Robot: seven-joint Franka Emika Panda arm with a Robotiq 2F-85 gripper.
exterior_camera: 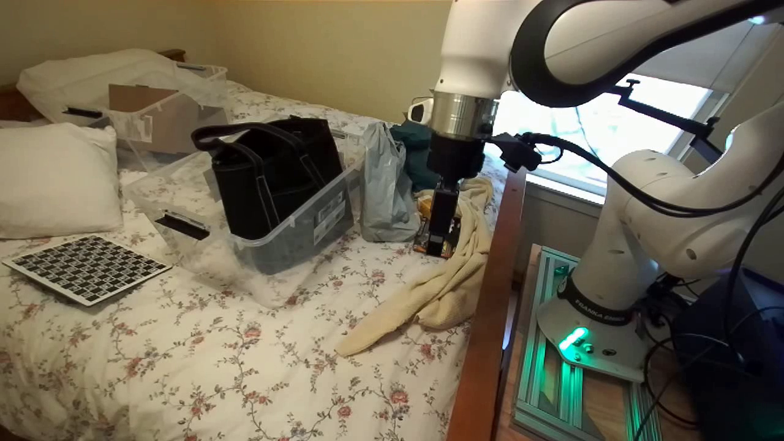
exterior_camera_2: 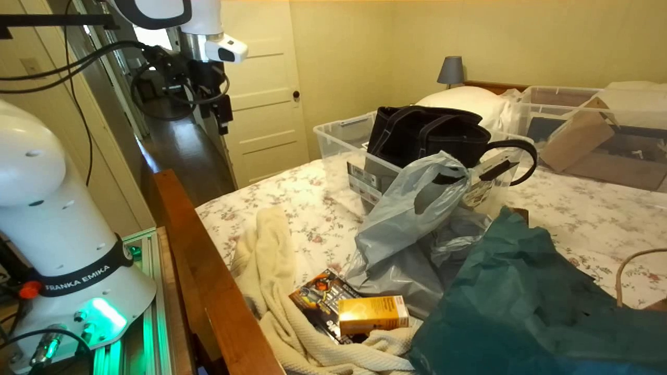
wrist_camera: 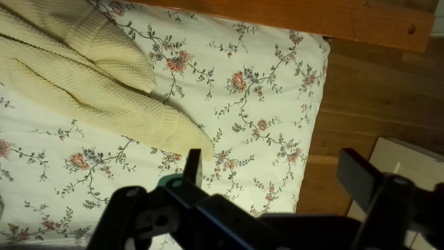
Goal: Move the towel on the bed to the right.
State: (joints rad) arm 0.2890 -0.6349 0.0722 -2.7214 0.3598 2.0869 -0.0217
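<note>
The cream knitted towel (exterior_camera: 450,294) lies rumpled along the bed (exterior_camera: 233,380) beside the wooden rail. A narrow end of it points out onto the floral bedspread. It also shows in an exterior view (exterior_camera_2: 273,271), partly beside a yellow box and a dark package. In the wrist view the towel (wrist_camera: 114,100) fills the upper left, its tip near the left finger. My gripper (wrist_camera: 270,156) is open, with nothing between its fingers. It hangs above the bed in both exterior views, pointing down (exterior_camera: 438,245) (exterior_camera_2: 224,125), apart from the towel.
A wooden rail (exterior_camera: 490,343) edges the bed near the robot base. A grey plastic bag (exterior_camera_2: 411,234), a teal bag (exterior_camera_2: 536,297) and a yellow box (exterior_camera_2: 372,312) lie by the towel. A clear bin (exterior_camera: 294,245) holds a black bag (exterior_camera: 275,177). A checkered board (exterior_camera: 86,269) lies farther off.
</note>
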